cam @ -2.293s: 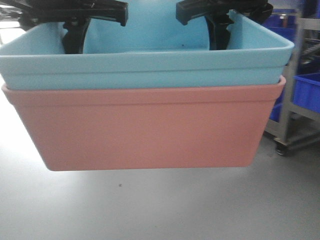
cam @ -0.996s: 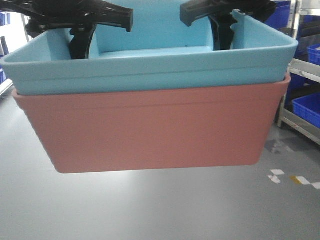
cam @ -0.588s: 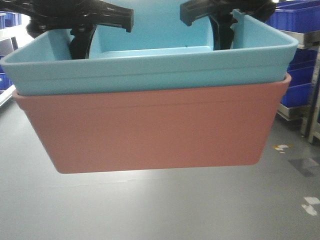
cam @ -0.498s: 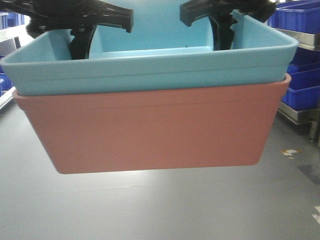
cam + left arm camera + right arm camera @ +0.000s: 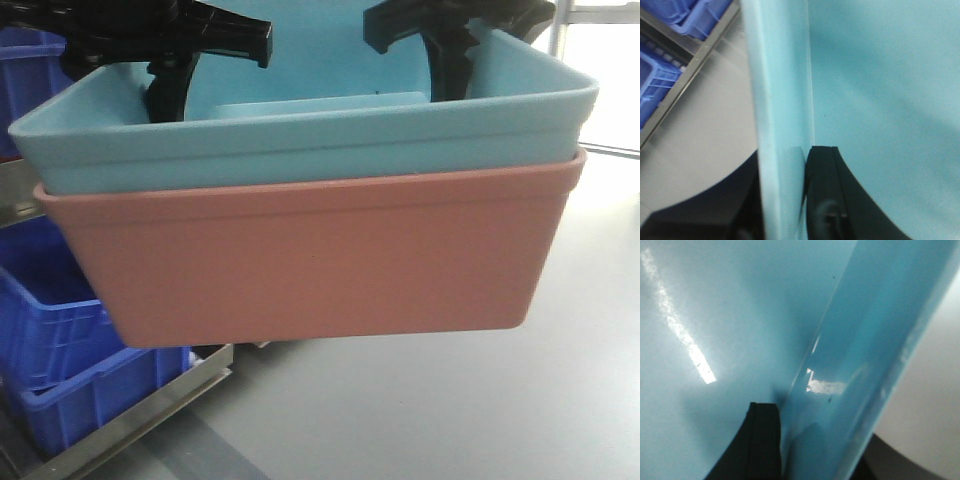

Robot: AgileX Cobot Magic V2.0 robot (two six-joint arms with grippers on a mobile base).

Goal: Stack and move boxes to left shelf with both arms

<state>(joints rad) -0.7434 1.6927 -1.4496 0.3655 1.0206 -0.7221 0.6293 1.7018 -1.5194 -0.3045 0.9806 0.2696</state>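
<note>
The light blue box point(image 5: 300, 140) sits nested inside the salmon pink box point(image 5: 310, 260), and both hang in the air, filling the front view. My left gripper point(image 5: 165, 90) is shut on the blue box's left wall. In the left wrist view that wall point(image 5: 782, 100) runs between the gripper's point(image 5: 782, 200) black fingers point(image 5: 827, 200). My right gripper point(image 5: 452, 65) is shut on the right wall. In the right wrist view the wall point(image 5: 860, 340) passes through this gripper point(image 5: 825, 450), one finger point(image 5: 757, 445) inside. I cannot tell whether the rack at the left is the left shelf.
A steel-framed rack point(image 5: 130, 410) with dark blue crates point(image 5: 50, 330) stands low at the left, close under the boxes. The same crates point(image 5: 665, 20) and rail point(image 5: 695, 55) show in the left wrist view. Grey floor point(image 5: 450, 410) lies below and to the right.
The background has swept sideways: the blue crates and rack seen at the right are gone, and a rack with crates now stands at the left. Boxes and grippers hold the same pose.
</note>
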